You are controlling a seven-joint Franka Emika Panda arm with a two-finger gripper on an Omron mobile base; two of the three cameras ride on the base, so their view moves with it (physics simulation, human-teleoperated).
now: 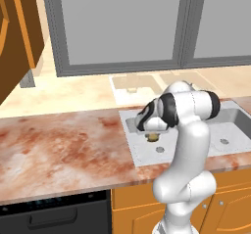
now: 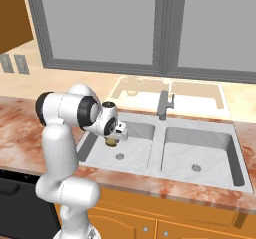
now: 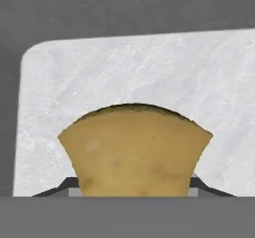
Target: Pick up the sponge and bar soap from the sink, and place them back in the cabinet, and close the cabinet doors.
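Over the left basin of the sink [image 2: 200, 133] hung the jaws [image 2: 112, 142], closed on the sponge [image 2: 111, 142], which they held clear of the basin floor. From the right base camera the mustard pad showed just below the white hand, at about 11 o'clock from the left basin's round drain [image 2: 120, 156]. From the left base camera the sponge [image 1: 153, 138] peeped out under the dark wrist joint, with that drain [image 1: 160, 150] at roughly 5 o'clock from it. Through the hand camera the sponge [image 3: 134, 150] sat low and centred, its curved top edge toward 12 o'clock, the dark finger tips [image 3: 56, 189] pressing its two lower sides, and pale grey basin floor lay behind it. A grey faucet [image 2: 164, 104] stood at the sink's rear rim, between the basins. Marbled reddish table [image 1: 59, 150] ran off toward 9 o'clock in the left base camera, where an orange-brown cabinet door [image 1: 17, 32] hung at the upper left edge.
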